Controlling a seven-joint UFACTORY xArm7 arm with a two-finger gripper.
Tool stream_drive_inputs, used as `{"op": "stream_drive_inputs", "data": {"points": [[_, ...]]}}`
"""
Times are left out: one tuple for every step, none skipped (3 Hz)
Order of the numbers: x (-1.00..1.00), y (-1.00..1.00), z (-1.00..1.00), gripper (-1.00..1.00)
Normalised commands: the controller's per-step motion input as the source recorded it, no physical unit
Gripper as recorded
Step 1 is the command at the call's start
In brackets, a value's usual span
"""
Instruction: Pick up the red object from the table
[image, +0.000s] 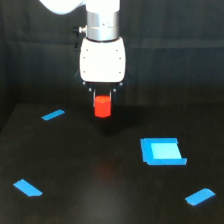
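Note:
The red object (103, 106) is a small bright red-orange short cylinder. It hangs between the fingers of my gripper (103, 101), held above the glossy black table (100, 190). A faint red reflection shows on the table below it. The gripper is shut on the red object, under the white wrist housing (102, 59) of the arm. The fingertips are mostly hidden by the object and the dark background.
A blue square patch (161, 151) lies toward the exterior view's right. Blue strips lie at the far left (53, 115), the near left (27, 188) and the near right (199, 196). A dark curtain forms the backdrop.

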Motion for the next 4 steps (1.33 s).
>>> {"op": "stream_drive_inputs", "data": {"points": [[-0.13,-0.04,0.57,-0.92],[-0.01,-0.02,0.51,-0.87],[-0.06,0.01,0.54,-0.92],[-0.05,-0.07,0.47,-0.86]]}}
